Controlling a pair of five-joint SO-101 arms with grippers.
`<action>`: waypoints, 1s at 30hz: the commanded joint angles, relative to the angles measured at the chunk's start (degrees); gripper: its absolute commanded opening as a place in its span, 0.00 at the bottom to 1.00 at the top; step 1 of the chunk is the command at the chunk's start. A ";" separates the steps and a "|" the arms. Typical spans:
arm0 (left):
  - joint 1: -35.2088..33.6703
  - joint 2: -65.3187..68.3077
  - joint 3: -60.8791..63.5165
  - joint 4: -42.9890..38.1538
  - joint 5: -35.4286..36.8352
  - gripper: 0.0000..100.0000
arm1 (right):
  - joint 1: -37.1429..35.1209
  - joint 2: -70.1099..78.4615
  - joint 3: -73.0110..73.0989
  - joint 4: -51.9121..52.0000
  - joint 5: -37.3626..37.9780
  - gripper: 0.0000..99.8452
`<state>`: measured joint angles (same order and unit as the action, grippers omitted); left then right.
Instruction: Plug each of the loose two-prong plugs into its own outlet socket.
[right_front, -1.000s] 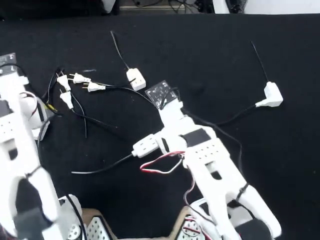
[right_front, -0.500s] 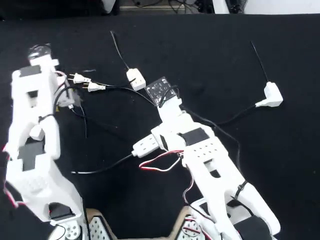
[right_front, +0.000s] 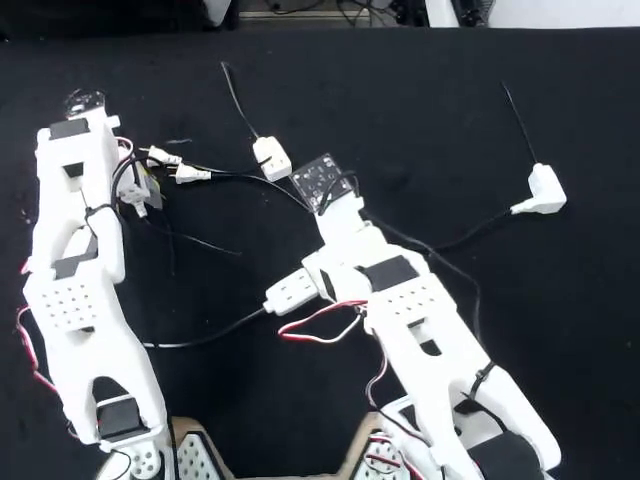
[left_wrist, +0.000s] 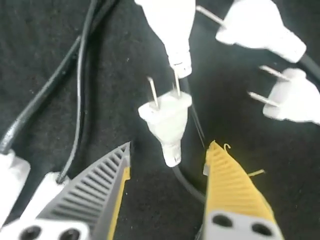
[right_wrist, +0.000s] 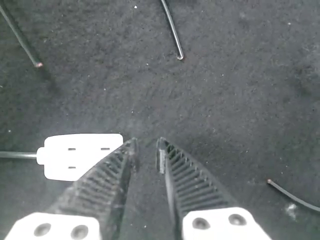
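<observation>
The left gripper (left_wrist: 170, 148) is partly open and holds nothing. Its grey ribbed finger (left_wrist: 102, 182) and yellow ribbed finger (left_wrist: 231, 182) stand on either side of a white two-prong plug (left_wrist: 166, 117), with a gap between each fingertip and the plug body. The plug lies flat on the cloth, prongs pointing away from the gripper, and its black cord runs back between the fingers. Three more white two-prong plugs (left_wrist: 172, 22) (left_wrist: 257, 27) (left_wrist: 295, 100) lie just beyond it, loose and unplugged. A black cable (left_wrist: 79, 95) runs past beside the grey finger. In the high view this gripper (right_front: 135, 195) sits at the plug cluster on the left of the table.

The right gripper (right_wrist: 146, 146) is open by a narrow gap, with only bare cloth between its fingers. A white rectangular outlet socket (right_wrist: 80, 154) lies just beside one fingertip, slotted face up, with no plug in it.

In the high view a white multi-slot outlet block (right_front: 290, 290) lies beside the right arm, and a white angled outlet socket (right_front: 543, 190) lies well apart on the right of the black cloth table (right_front: 430, 100).
</observation>
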<state>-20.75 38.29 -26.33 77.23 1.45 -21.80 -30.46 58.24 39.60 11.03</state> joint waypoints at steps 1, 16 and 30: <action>-0.92 0.97 -4.62 0.26 0.62 0.24 | 1.05 0.04 -0.57 -1.41 0.09 0.07; 5.76 1.58 -14.02 13.27 0.62 0.03 | 1.05 0.40 -0.57 -1.41 0.18 0.07; 17.98 -7.30 -16.31 23.74 0.53 0.03 | 22.77 0.04 -2.07 -7.65 -16.70 0.07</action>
<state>-5.98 37.32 -44.79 100.26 1.63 -3.25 -30.46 58.24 35.03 -2.51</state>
